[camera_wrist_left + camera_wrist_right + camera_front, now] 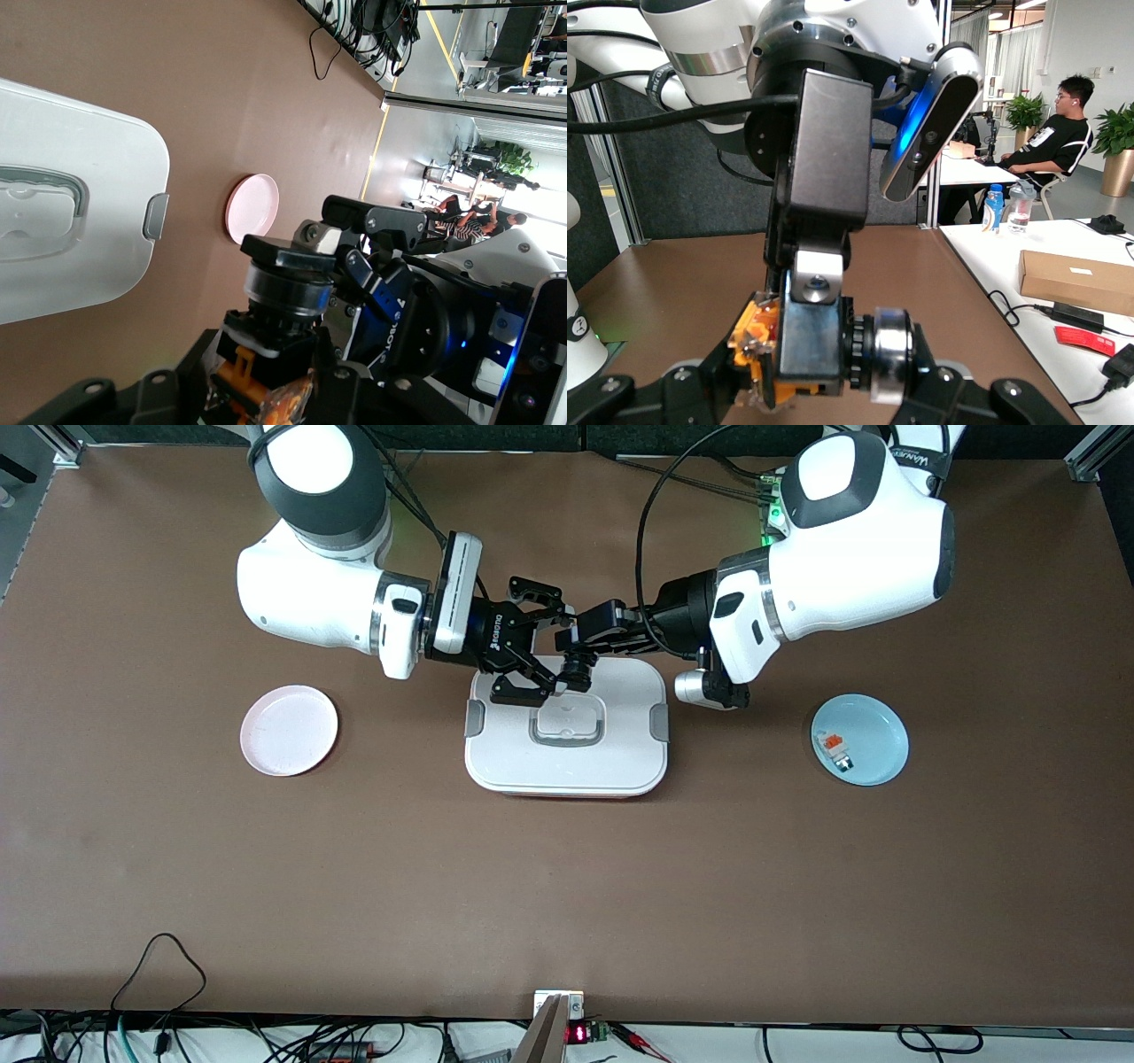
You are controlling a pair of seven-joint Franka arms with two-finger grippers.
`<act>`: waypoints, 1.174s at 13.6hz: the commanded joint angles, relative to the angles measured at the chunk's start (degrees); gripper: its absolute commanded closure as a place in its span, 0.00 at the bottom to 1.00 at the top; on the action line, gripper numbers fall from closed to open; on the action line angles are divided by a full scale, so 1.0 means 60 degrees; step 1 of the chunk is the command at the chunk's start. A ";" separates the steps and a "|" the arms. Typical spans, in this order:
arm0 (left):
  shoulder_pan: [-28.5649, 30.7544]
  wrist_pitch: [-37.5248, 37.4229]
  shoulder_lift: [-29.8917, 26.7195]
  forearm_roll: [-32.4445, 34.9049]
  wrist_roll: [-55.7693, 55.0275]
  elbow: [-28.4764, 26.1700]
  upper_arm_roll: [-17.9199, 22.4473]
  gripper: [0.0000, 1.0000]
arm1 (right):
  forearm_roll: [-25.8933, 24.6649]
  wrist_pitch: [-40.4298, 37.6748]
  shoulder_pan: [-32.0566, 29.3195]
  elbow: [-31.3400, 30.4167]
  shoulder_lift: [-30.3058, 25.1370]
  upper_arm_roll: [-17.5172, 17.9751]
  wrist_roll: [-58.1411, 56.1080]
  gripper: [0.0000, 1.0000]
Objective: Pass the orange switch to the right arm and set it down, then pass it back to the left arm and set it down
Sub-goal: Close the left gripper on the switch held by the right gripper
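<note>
The orange switch (576, 670), a small black block with an orange part and a round knob, hangs in the air over the white box (567, 766), at the edge nearest the arms' bases. My right gripper (556, 652) is shut on it, with fingers at its orange end and its knob end (890, 350). My left gripper (571, 646) comes in from its own end and is part open at the black body. In the right wrist view, a finger (819, 204) of the left gripper lies flat on the switch (824, 354). The left wrist view shows the switch (275, 350) between dark fingers.
A pink plate (289, 730) lies toward the right arm's end of the table. A blue plate (877, 726) toward the left arm's end holds a small white-and-grey piece with an orange top (834, 748). The box has grey side latches and a lid handle (567, 722).
</note>
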 commanded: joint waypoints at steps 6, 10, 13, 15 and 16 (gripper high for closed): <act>0.0025 -0.0013 -0.0032 0.0082 -0.0074 0.0037 -0.0027 0.74 | 0.0175 0.0171 0.0098 0.0040 -0.0047 -0.0022 -0.0113 0.00; 0.0025 0.0002 -0.0032 0.0082 -0.0104 0.0052 -0.0027 0.74 | 0.0161 0.0215 0.0069 0.0040 -0.0048 -0.0037 -0.0025 0.00; 0.0025 0.0002 -0.0032 0.0082 -0.0118 0.0052 -0.0013 0.74 | 0.0146 0.0332 0.0025 0.0011 -0.0048 -0.0051 -0.0127 0.00; 0.0054 0.0002 -0.0032 0.0082 -0.0118 0.0052 0.0002 0.75 | 0.0001 0.0536 0.0025 -0.0019 -0.0062 -0.0052 -0.0156 0.00; 0.0098 0.0002 -0.0032 0.0082 -0.0118 0.0052 0.0002 0.77 | -0.0349 0.0668 0.0010 -0.0164 -0.0062 -0.0052 -0.0185 0.00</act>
